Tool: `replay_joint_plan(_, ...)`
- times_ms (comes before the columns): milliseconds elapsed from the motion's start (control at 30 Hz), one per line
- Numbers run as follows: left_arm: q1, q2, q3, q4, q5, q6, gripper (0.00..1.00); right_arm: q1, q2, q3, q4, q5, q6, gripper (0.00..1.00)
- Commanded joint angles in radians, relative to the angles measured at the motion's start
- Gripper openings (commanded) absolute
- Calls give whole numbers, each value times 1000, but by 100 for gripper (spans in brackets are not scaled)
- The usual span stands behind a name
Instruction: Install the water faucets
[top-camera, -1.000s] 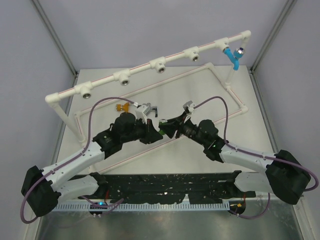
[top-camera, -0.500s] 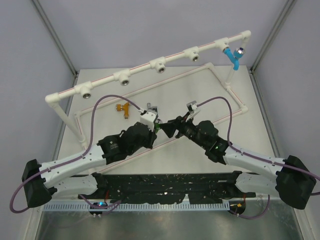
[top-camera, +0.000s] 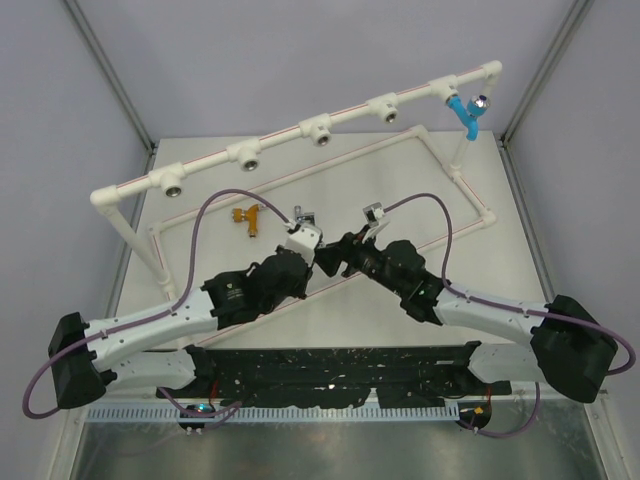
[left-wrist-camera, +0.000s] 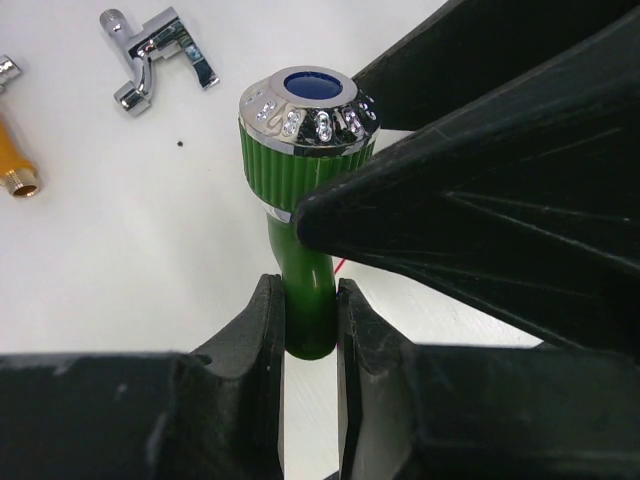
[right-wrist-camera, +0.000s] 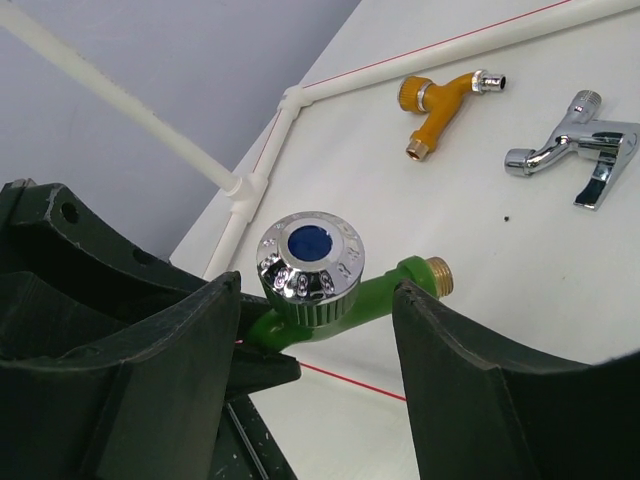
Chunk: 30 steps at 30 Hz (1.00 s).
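Green faucet (left-wrist-camera: 308, 170) is held off the bench (top-camera: 470, 290), approx. mid-bench, between both grippers. L gripper (left-wrist-camera: 305, 292): jaws closed on the faucet's green spout, one finger each side, both pads touching it. The faucet is held w/ its knob (left-wrist-camera: 310, 100) (chrome cap, blue centre) pointing away from the L fingers. R gripper (right-wrist-camera: 318, 295): jaws parted, one finger either side of the faucet, closing but not yet gripping it. Brass threaded end is seen sticking out beside the R fingers.

Orange faucet (right-wrist-camera: 440, 97) and silver faucet (right-wrist-camera: 570, 155) are lying on the bench beyond the grippers, toward the far edge, near each other but apart.

Blue faucet (top-camera: 461, 108) is seen fitted on the white pipe frame (top-camera: 280, 140), at its end by the far-right corner.
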<state>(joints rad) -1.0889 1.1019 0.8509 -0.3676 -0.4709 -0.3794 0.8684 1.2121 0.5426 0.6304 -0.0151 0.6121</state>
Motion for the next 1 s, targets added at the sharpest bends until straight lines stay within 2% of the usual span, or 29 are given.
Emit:
replay_joint_plan(0,-11,-7,45,29,-19,45,0,6,21,66,54,-37,3,66)
replay_joint_plan(300,-28,-46,23,44,9,97,0,6,72,100,23,-69,-5,64)
replay_joint_plan(367,-26,-53,23,44,11,100,0,6,75,96,25,-66,-8,58)
replay_joint_plan(400,-26,-57,22,42,11,103,1,6,72,91,28,-65,-12,50)
replay_joint_plan(433,-28,-63,20,42,12,106,7,4,70,88,31,-65,-15,46)
replay_joint_plan(533,-26,-85,11,30,31,117,27,-8,47,63,60,-83,-32,22)
replay_joint_plan(567,-25,-95,8,22,38,125,37,-20,40,51,71,-91,-32,16)
replay_joint_plan(600,-23,-114,4,18,49,131,48,-31,26,45,90,-112,-40,6)
replay_joint_plan(667,-6,-144,-19,24,93,140,69,-45,-2,19,130,-146,-51,5)
replay_joint_plan(733,36,-197,-55,48,171,143,82,-72,-25,-6,187,-218,-63,5)
replay_joint_plan(867,222,-357,-177,168,433,109,93,-184,-62,-62,354,-412,-40,5)
replay_joint_plan(900,268,-393,-206,199,539,109,96,-207,-62,-75,427,-495,-16,5)
replay_joint_plan(967,329,-459,-240,245,654,129,100,-259,-49,-75,524,-648,33,5)
